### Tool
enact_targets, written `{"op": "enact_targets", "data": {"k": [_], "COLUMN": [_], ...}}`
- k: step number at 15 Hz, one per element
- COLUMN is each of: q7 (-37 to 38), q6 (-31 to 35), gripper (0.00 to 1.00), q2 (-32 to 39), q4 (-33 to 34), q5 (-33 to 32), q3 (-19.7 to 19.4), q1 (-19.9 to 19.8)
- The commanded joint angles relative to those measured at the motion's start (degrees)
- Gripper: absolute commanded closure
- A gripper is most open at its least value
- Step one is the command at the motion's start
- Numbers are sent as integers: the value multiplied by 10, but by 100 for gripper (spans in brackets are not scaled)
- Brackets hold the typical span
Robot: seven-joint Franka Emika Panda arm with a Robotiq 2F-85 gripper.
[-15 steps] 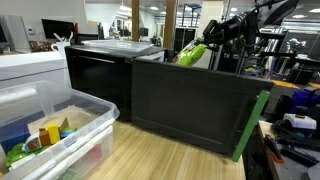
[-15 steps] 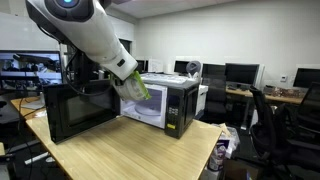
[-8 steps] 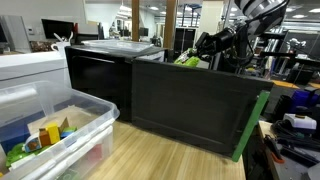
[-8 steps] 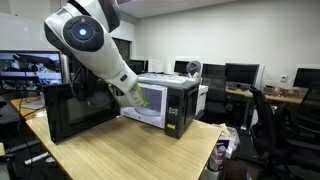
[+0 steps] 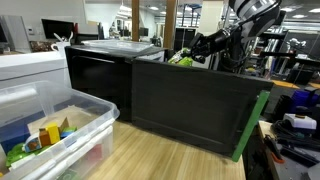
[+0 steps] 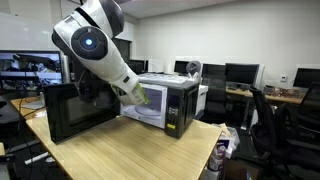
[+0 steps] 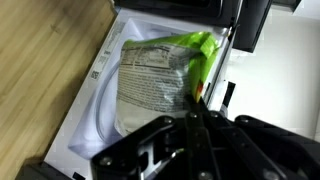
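My gripper (image 7: pixel 193 101) is shut on the edge of a green and silver snack bag (image 7: pixel 152 76). In the wrist view the bag hangs in front of the white inside of a black microwave (image 7: pixel 88 105). In both exterior views the bag (image 5: pixel 181 60) (image 6: pixel 141 97) sits at the microwave's opening, just above the open door (image 5: pixel 195 108). The gripper (image 5: pixel 196 50) (image 6: pixel 133 91) holds it from above and behind. The microwave (image 6: pixel 170 103) stands on a wooden table (image 6: pixel 130 150), with its door (image 6: pixel 72 112) swung out wide.
A clear plastic bin (image 5: pixel 70 130) with several coloured items stands on the table near the camera. A white appliance (image 5: pixel 30 66) sits beside the microwave body (image 5: pixel 100 78). Desks, monitors (image 6: pixel 240 74) and an office chair (image 6: pixel 270 125) fill the room behind.
The arm has lowered and carried the bag from above the door toward the microwave's opening. The gripper has stayed shut on the bag.
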Motion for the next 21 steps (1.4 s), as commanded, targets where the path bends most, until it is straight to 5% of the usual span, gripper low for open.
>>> {"op": "enact_targets", "data": {"k": [1,21], "q7": [-31,-115], "q6": [0,-5], "gripper": [100,100], "q2": [17,113], "q4": [16,77], "q5": [39,131], "q3": [7,26], "q1": [6,21]}}
